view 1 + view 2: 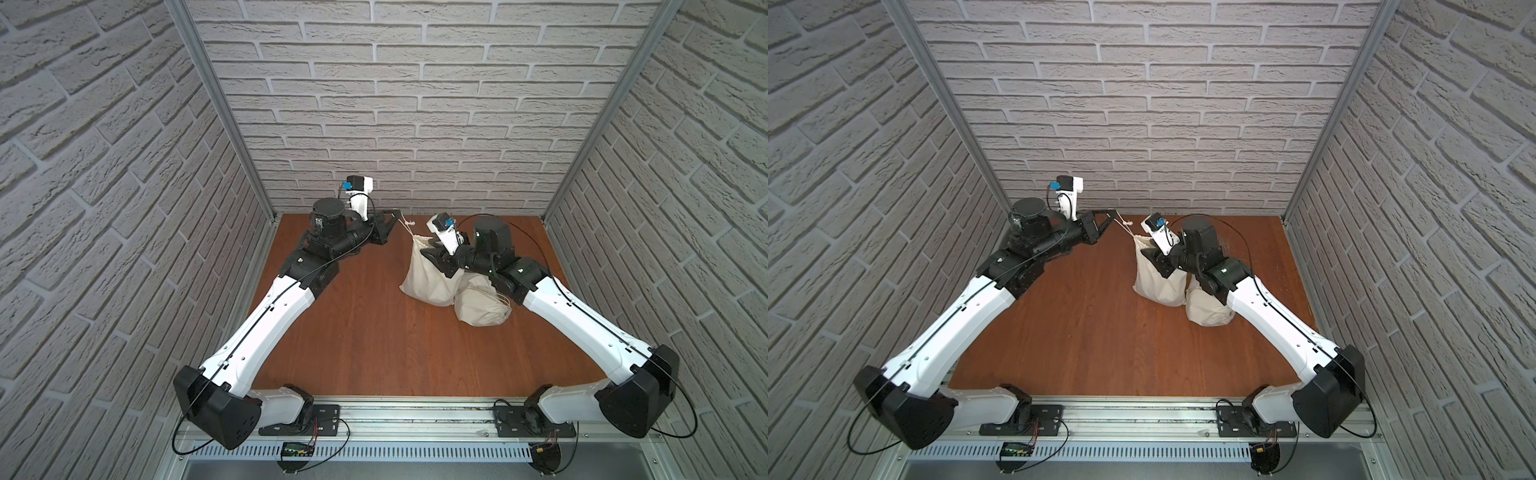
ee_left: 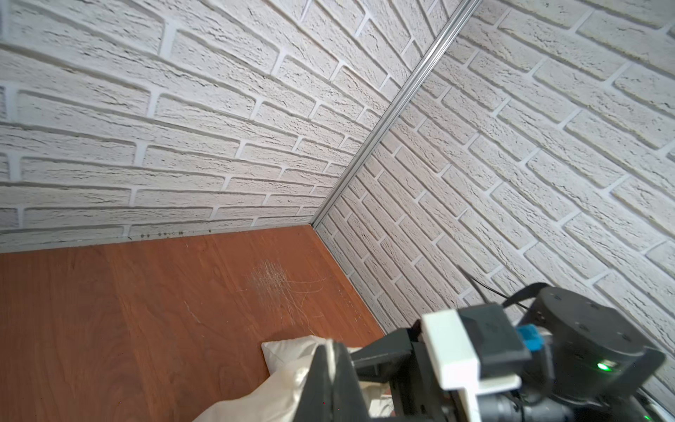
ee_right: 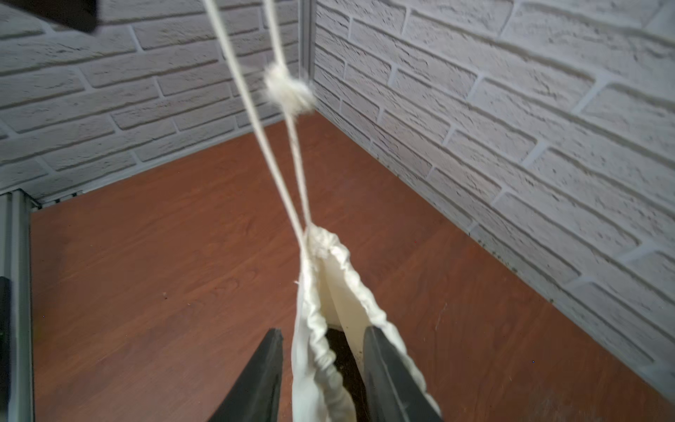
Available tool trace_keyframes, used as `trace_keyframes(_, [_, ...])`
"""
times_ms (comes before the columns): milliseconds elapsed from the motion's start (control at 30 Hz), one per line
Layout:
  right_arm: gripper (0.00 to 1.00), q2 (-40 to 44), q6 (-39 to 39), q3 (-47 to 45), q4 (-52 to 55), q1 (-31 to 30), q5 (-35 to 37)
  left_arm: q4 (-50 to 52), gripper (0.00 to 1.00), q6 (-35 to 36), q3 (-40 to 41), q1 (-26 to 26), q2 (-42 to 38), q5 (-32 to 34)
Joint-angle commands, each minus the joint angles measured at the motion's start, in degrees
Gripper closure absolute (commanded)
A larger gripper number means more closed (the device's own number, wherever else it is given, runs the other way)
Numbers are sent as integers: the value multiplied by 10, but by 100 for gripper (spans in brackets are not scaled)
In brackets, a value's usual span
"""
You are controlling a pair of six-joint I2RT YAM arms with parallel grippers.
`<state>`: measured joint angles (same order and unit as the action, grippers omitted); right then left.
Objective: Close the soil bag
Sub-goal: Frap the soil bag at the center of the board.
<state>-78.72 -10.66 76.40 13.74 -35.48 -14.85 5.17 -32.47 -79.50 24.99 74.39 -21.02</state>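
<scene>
Soil bag (image 1: 428, 274) stands far back on the counter (image 1: 353, 332), its drawstring (image 1: 406, 229) held taut by the pinched-shut left tool (image 1: 395, 214); the right tool (image 3: 323, 330) gapes partly, straddling the bag's rim.

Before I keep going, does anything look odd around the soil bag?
The right gripper straddles the soil bag rim, one finger inside the open mouth, while the left gripper holds the drawstring taut, likely blocking closure.

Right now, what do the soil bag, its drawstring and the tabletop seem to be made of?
Soil bag: cream woven cloth, likely cotton or canvas; matte, soft creases, gathered rim. Drawstring: pale twisted cord, probably cotton; frayed tuft at the knot. Tabletop: reddish-brown wood or wood-look laminate; grain pattern, fine scratches.
</scene>
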Motion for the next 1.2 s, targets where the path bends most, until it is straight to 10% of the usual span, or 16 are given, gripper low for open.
trace_keyframes(0, [53,-15,3,44,-18,-5,-30,-47,100,7,-31,1,2,8])
trace_keyframes(400, [33,-114,38,145,-9,-18,-87,-29,100,4,-53,2,13,1])
trace_keyframes(833, [75,-199,15,253,102,-14,-33,-17,100,2,-80,-11,5,-2])
trace_keyframes(1167, [81,-112,25,40,182,83,170,38,100,-51,-170,-145,-25,-28])
